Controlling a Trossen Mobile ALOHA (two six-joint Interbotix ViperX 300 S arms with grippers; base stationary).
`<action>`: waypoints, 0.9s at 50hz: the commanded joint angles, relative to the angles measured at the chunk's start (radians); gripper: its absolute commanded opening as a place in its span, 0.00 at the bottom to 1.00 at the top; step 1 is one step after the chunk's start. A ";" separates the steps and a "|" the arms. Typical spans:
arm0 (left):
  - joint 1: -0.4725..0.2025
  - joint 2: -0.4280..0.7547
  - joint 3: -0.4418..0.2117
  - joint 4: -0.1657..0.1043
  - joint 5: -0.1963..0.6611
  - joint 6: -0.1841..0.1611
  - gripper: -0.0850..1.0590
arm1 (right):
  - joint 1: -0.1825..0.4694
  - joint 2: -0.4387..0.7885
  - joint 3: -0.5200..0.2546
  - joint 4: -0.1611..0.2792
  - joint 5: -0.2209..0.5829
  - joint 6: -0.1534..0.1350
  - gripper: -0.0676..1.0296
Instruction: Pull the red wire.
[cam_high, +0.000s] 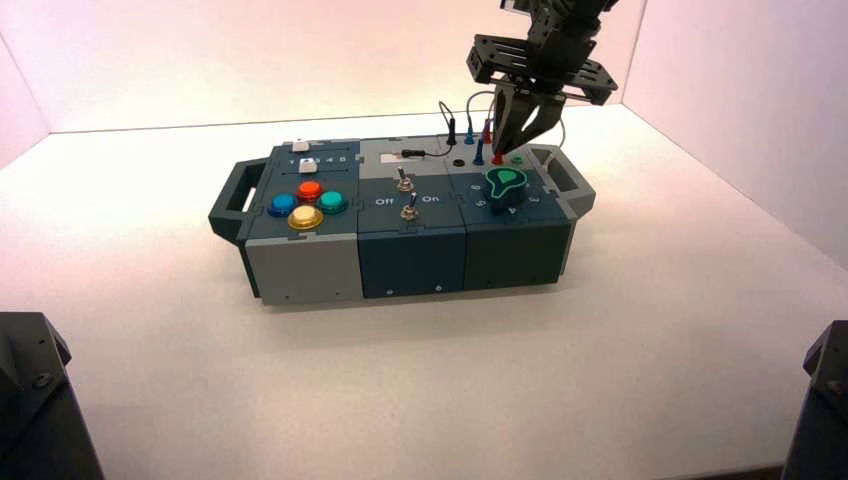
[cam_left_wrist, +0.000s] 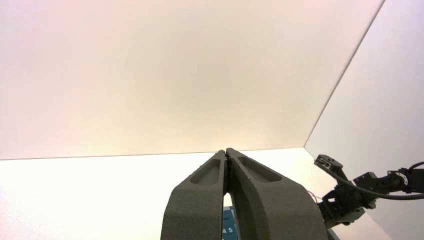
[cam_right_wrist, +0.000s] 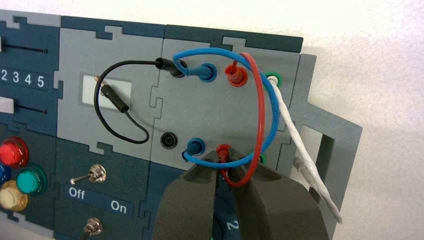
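Observation:
The red wire (cam_right_wrist: 261, 115) loops over the wire panel at the box's right end. One red plug (cam_right_wrist: 235, 75) sits in a far socket. The other red plug (cam_right_wrist: 223, 150) stands in the near row beside a blue plug (cam_right_wrist: 195, 146). My right gripper (cam_right_wrist: 222, 164) comes down from above, its fingers closed on this near red plug, with the wire bending out between them. In the high view the right gripper (cam_high: 508, 148) stands over the red plug (cam_high: 497, 157), just behind the green knob (cam_high: 507, 182). My left gripper (cam_left_wrist: 226, 151) is shut, empty and held away from the box.
A blue wire (cam_right_wrist: 210, 50), a black lead with a loose plug (cam_right_wrist: 114, 99) and a white wire (cam_right_wrist: 295, 135) crowd the same panel. Toggle switches (cam_high: 404, 180) and coloured buttons (cam_high: 307, 203) lie to the left on the box (cam_high: 400, 255). The right arm (cam_left_wrist: 350, 197) shows in the left wrist view.

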 joint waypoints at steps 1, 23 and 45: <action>-0.009 0.018 -0.029 0.000 -0.012 0.003 0.05 | -0.003 -0.063 -0.029 0.003 0.023 0.002 0.04; -0.011 0.023 -0.029 0.002 -0.025 0.003 0.05 | -0.003 -0.071 -0.048 0.003 0.044 0.003 0.04; -0.020 0.061 -0.031 0.000 -0.041 0.006 0.05 | -0.003 -0.129 -0.061 0.000 0.074 -0.005 0.11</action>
